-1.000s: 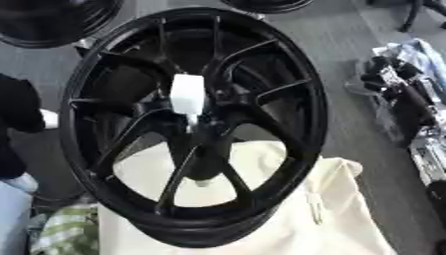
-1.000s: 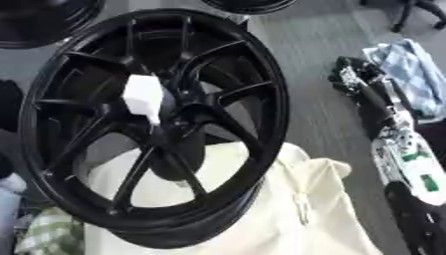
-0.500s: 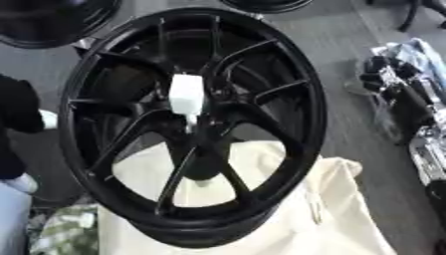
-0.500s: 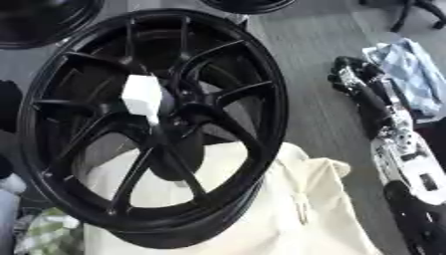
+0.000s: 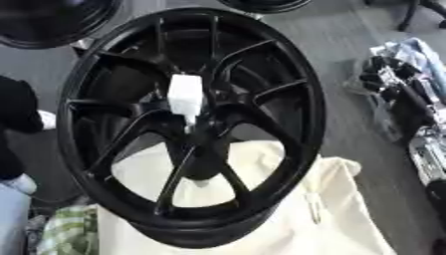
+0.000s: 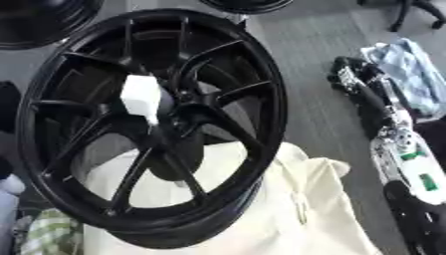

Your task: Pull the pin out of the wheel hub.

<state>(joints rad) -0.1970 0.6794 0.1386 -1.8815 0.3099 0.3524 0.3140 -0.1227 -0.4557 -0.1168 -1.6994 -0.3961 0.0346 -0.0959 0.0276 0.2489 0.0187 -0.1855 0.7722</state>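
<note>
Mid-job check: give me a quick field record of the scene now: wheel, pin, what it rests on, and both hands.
wheel: black spoked wheel, tilted, face toward the camera
pin: white block with thin stem, seated at the hub
support: cream cloth under the wheel's lower rim
right hand: at the right edge, away from the wheel, fingers unclear
left hand: not in view
task state: pin not yet pulled

We read this as a workshop or robotics lab. A black wheel (image 5: 187, 124) stands on a cream cloth (image 5: 348, 214); more black rims (image 5: 48, 22) lie on grey carpet floor (image 6: 305, 60); a chair base (image 5: 422, 12) shows far right.
</note>
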